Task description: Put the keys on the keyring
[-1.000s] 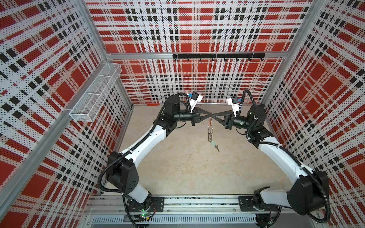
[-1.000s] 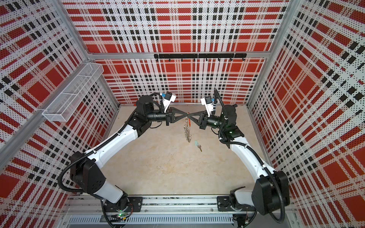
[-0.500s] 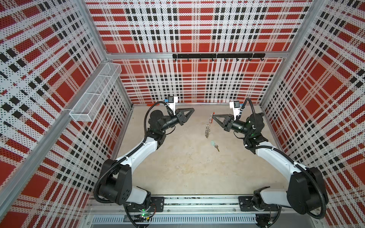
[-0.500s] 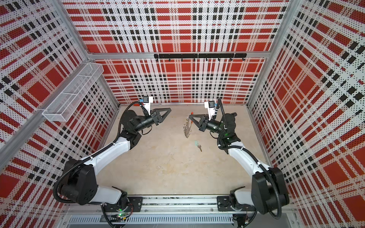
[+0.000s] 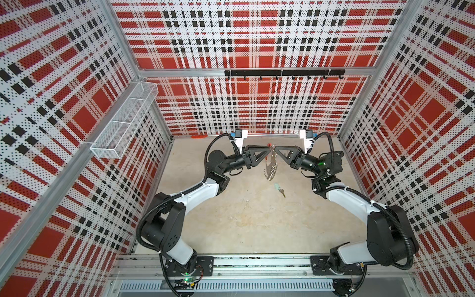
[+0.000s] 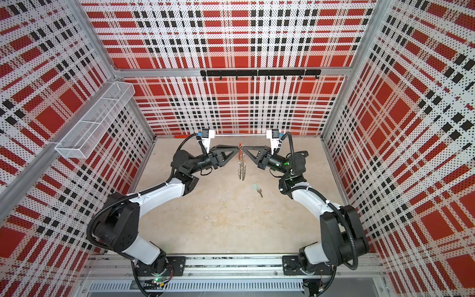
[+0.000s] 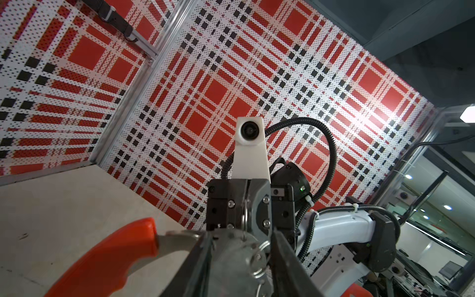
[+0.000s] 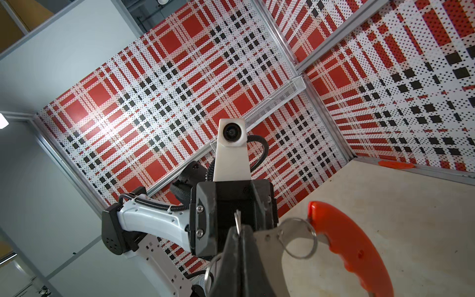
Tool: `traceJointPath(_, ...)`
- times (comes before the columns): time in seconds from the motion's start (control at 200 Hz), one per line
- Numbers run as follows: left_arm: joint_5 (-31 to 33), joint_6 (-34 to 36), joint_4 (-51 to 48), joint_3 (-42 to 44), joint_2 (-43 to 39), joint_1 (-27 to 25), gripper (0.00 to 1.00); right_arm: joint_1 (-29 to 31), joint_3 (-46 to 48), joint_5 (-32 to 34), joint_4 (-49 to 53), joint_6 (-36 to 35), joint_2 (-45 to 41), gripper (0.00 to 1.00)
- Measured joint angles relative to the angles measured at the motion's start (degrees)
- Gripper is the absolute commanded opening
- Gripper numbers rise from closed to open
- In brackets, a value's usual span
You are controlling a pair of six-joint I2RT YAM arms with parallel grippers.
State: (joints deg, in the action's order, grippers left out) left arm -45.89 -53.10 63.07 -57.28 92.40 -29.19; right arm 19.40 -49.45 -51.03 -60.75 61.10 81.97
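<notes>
The keyring (image 5: 271, 164) hangs in mid-air over the back of the floor, a grey hoop fringed with wire loops and topped by a red segment (image 8: 352, 246). My right gripper (image 8: 240, 236) is shut on one small wire loop at its top edge; in both top views it (image 5: 275, 147) reaches in from the right. My left gripper (image 7: 241, 257) meets it from the left, jaws apart with the keyring's grey plate (image 7: 231, 259) between them. The keys (image 5: 279, 189), a teal tag with a small metal key, lie on the floor just below and to the right of the hanging keyring (image 6: 242, 169).
A white wire basket (image 5: 123, 123) is fixed to the left wall. A black hook rail (image 5: 282, 73) runs along the back wall. An orange-red strip (image 5: 199, 136) lies at the foot of the back wall. Plaid walls close in three sides.
Half a second ago my left arm was drawn back to the left, away from the keyring. Now its tips are at the keyring's top again, jaws wider. The right gripper has shifted slightly with the keyring.
</notes>
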Motion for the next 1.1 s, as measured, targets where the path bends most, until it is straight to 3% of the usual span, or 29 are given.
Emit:
traceJointPath(0.236,-1.1,-4.5,7.1,0.0,0.8,0.0,0.36,1.2,-0.4,-0.8,0.0,-0.1,0.5,0.00)
traceJointPath(0.546,-1.3,-5.6,8.4,0.0,0.9,0.0,0.32,1.2,-0.6,-1.1,-0.3,0.0,1.0,0.00)
traceJointPath(0.792,-1.0,-5.1,8.0,0.0,0.9,0.0,0.18,1.5,-1.6,-1.6,0.0,-0.1,1.0,0.00)
traceJointPath(1.102,-0.4,-4.3,7.3,0.0,0.9,0.0,0.10,1.6,-2.1,-1.7,0.0,-0.1,1.0,0.00)
